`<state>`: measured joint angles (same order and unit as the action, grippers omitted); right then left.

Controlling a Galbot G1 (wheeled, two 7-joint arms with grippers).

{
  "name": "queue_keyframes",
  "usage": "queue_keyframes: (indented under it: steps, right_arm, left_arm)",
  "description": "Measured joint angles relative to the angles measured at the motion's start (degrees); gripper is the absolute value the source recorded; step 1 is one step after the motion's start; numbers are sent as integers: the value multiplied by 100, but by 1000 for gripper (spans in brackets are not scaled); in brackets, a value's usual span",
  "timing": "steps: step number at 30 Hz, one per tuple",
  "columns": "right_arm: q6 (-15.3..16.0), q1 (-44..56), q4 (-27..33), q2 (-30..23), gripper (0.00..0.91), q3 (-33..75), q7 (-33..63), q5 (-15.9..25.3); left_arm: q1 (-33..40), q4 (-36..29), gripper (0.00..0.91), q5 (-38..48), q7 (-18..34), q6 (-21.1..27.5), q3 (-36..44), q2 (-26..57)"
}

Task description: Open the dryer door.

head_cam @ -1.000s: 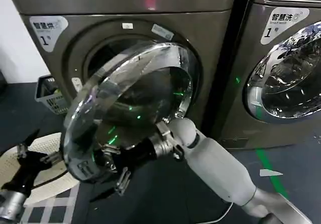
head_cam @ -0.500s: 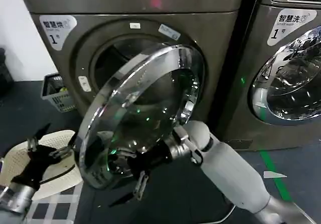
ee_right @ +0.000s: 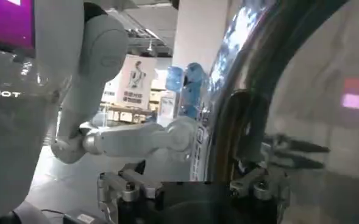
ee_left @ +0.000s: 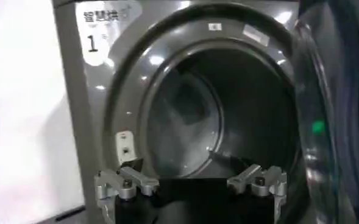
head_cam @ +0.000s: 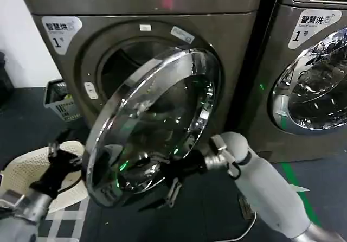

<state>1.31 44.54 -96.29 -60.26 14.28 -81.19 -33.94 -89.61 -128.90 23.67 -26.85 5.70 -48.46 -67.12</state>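
Bronze-grey dryer (head_cam: 162, 30) fills the upper middle of the head view, label "1" at its top-left corner, drum opening (ee_left: 228, 115) exposed and dark inside. A second machine (head_cam: 314, 74) stands just beside it on the robot's right, its own chrome round door shut.

The dryer door (head_cam: 157, 125) is swung partly open, hinged on the right side of the opening, its free edge tilted out toward the robot and down to the left. Chrome ring and tinted glass face the camera, with green reflections in the glass.

Right arm (head_cam: 265, 182) reaches in from the lower right, white forearm angled up to the door's lower edge. Right claw (head_cam: 171, 185) sits at the bottom rim of the door; in the right wrist view its fingers (ee_right: 258, 179) straddle the door's edge, spread apart, one on either side. Contact with the rim: cannot tell.

Left claw (head_cam: 59, 155) is low on the left, off the door, over a white woven basket (head_cam: 21, 171) on the dark floor. Its fingers (ee_left: 127, 182) are wide apart, holding nothing, pointed at the drum opening.

A small grey basket (head_cam: 59, 103) sits on the floor by the dryer's left side.
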Motion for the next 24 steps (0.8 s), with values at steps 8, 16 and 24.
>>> queue_keyframes:
  steps: [8,16,24]
  right_arm:
    - [-63,348,-80,146,907,919,16,-215]
    - [-124,875,-123,190,907,2083,34,-393]
    - [-240,1471,-349,100,907,3416,557,-307]
  left_arm:
    - [130,5,907,-56,-157,-79,356,76]
    - [205,-46,907,-119,-203,-88,701,107]
    - [235,-71,907,-222,-278,-141,1039,201]
